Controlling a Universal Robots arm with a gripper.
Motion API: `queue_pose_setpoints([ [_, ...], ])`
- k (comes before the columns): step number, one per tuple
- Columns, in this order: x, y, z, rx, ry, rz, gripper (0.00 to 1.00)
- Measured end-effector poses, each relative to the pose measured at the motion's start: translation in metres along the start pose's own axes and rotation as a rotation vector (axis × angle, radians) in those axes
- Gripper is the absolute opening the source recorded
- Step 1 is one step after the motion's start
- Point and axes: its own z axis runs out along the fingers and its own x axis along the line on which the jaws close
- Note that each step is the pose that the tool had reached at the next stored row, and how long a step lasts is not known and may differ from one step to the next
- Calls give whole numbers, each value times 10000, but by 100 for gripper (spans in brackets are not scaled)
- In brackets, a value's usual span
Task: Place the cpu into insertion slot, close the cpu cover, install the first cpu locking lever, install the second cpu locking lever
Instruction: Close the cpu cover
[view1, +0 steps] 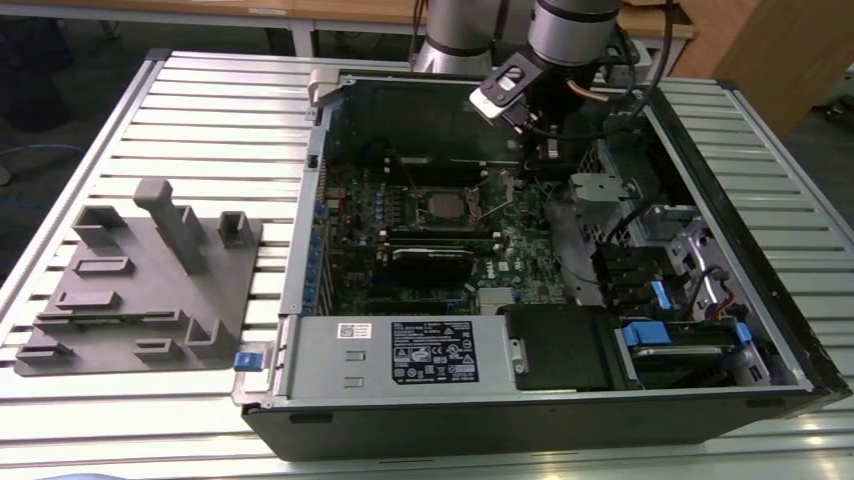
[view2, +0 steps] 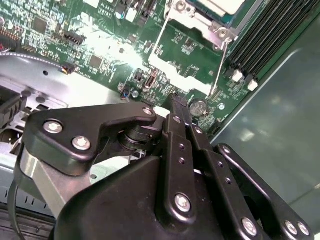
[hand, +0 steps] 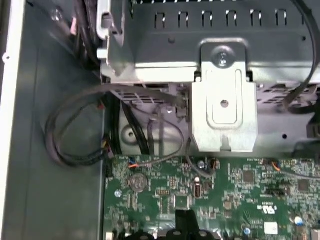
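One slatted desk (view1: 200, 110) carries one open case (view1: 534, 430), with one motherboard (view1: 400, 250) inside. One cpu (view2: 225, 4) lies flat in the slot (view1: 441, 190), near the hand (view2: 176, 100), whose fingers are pressed together on nothing. Two thin levers (view2: 218, 67) are slanted from the slot toward the hand.

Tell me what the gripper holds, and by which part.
Nothing: the gripper has its fingers shut together with nothing between them, above the motherboard.
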Motion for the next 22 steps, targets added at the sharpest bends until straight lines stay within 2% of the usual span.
queue_pose_setpoints([
  [3,1,28,1,0,0,1,11],
  [9,0,29,8,-1,3,1,11],
  [16,-1,25,84,0,-14,4,11],
  [22,-1,20,175,-1,-33,6,11],
])
